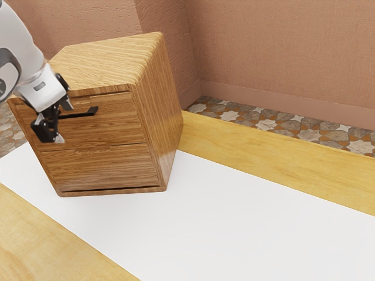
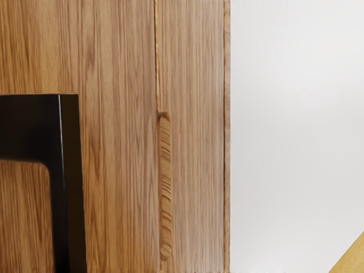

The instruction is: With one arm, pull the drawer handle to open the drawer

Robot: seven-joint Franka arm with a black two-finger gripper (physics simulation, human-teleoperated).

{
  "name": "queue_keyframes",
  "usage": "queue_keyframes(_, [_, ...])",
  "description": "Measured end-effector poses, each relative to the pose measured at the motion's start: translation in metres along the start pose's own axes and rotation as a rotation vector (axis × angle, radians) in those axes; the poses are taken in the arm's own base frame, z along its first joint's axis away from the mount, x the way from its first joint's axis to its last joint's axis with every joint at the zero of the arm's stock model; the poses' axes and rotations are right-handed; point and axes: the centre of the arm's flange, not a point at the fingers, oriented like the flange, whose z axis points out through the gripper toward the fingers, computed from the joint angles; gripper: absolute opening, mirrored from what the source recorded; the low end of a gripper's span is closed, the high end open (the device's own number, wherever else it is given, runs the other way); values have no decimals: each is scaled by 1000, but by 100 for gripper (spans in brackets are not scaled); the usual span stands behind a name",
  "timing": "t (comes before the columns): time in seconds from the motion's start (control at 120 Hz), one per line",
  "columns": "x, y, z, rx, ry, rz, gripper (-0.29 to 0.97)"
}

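Gripper (image 1: 50, 130) at exterior view's left end of black drawer handle (image 1: 79, 110), before top drawer (image 1: 105, 126); cannot tell whether wide or clamped. Wooden cabinet (image 1: 155, 105) stands at white table's (image 1: 234, 222) far edge.

Exterior view: high, off arm (image 1: 17, 58) side, mid-range, looking down at cabinet (image 1: 117, 134) front, one side, top, plus table (image 1: 234, 222). Wrist view: arm-mounted, very near, facing cabinet front square-on. Shared: cabinet front, handle (image 1: 79, 111) (image 2: 62, 170), strip of white table.
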Motion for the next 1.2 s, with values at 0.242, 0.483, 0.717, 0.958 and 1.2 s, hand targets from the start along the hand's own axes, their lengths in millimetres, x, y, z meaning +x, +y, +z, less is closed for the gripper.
queue_keyframes(0.242, [1,8,18,-10,11,-24,69])
queue_keyframes(0.483, [3,32,5,0,49,-26,67])
queue_keyframes(0.717, [15,68,-4,1,71,8,68])
queue_keyframes(0.958, [6,114,-51,73,118,21,51])
queue_keyframes(1.2, [18,122,-110,122,143,6,64])
